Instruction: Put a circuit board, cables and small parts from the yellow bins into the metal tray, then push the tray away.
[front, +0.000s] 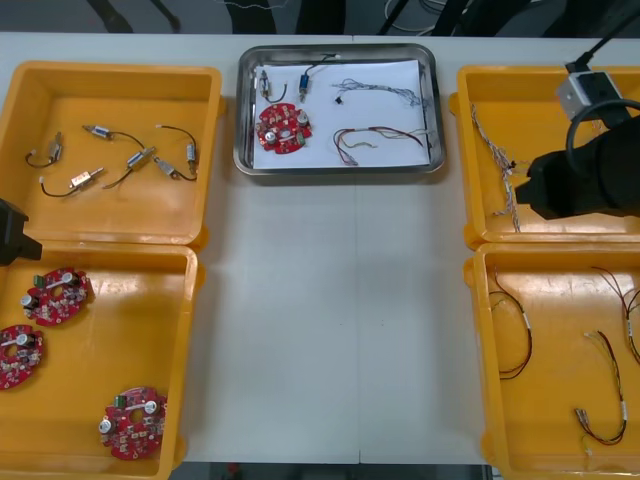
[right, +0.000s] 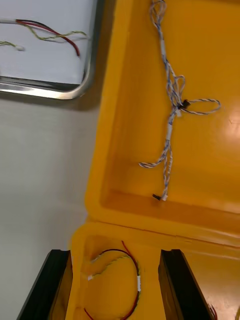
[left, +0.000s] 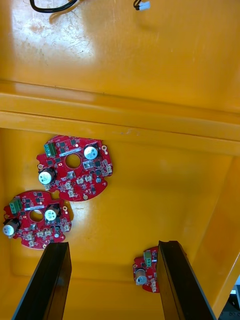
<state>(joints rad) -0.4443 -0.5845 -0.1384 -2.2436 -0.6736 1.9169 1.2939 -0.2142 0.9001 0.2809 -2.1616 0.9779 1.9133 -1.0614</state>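
Front view: table (front: 330, 330) is bare down the middle, with 4 bins (front: 110, 68), 2 per side. Tray (front: 340, 167) sits between the 2 far bins, long axis left-right, far rim close to the table's far edge, so I'd judge there's little room for the push. It holds 1 board (front: 284, 128), cables (front: 375, 129) and small parts (front: 265, 84) on a white liner; loading looks done. Right gripper (right: 114, 257) is wide and empty, over the rim between the right bins. The tray lies to its left and a bit farther out, so this arm is nearer. Left gripper (left: 112, 250) is wide and empty over the near left bin, well apart from the tray.
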